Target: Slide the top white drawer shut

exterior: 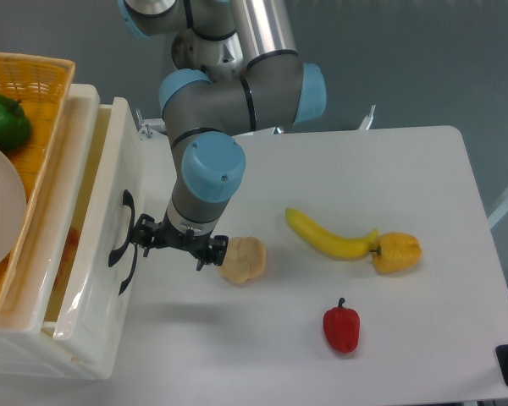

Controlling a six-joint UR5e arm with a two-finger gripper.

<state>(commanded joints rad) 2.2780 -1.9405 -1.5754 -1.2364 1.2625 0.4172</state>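
Observation:
The top white drawer [112,161] stands only a little way out of the cabinet at the left, with its black arched handle [123,243] facing right. An orange croissant [69,245] shows through the narrow gap inside it. My gripper [176,242] points down right beside the drawer front. Its left finger [141,233] touches the front at the handle. The fingers look spread apart and hold nothing.
A pale bread roll [242,259] lies just right of the gripper. A banana [326,237], a yellow pepper [397,252] and a red pepper [341,328] lie further right. On the cabinet a wicker basket [34,72] holds a green pepper [4,121] and a plate [0,207].

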